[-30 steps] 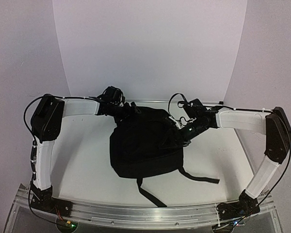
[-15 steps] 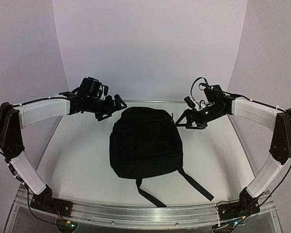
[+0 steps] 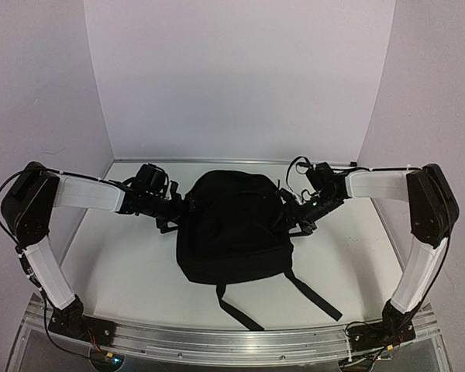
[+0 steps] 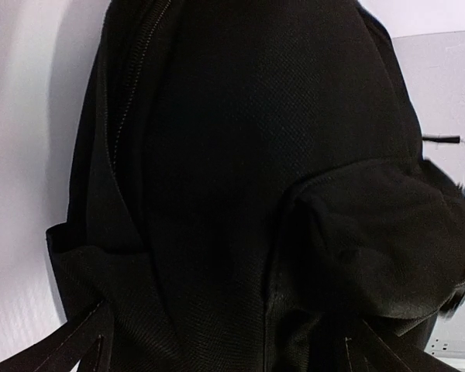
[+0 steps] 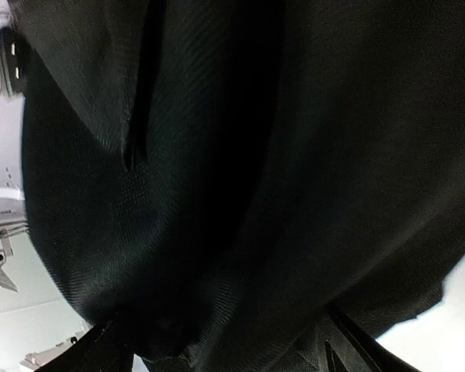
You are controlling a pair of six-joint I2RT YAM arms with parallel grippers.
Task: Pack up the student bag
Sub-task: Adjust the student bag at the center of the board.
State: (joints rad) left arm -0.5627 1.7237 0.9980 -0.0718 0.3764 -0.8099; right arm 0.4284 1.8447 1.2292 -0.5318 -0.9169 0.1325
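A white table (image 3: 132,263) spreads across the middle of the scene, edged along its near side by a ribbed aluminium rail (image 3: 217,341), closed at the far side by a pale curved backdrop (image 3: 240,77), with a plain greyish left wall (image 3: 31,93) and right wall (image 3: 442,93).

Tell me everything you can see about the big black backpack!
The student bag is black, soft woven fabric, plump and rounded. It lies flat in the middle of the white table, top toward the back wall. Its zip looks closed. Two shoulder straps trail toward the near edge. The left gripper and right gripper sit right against its two sides, jaws wide.
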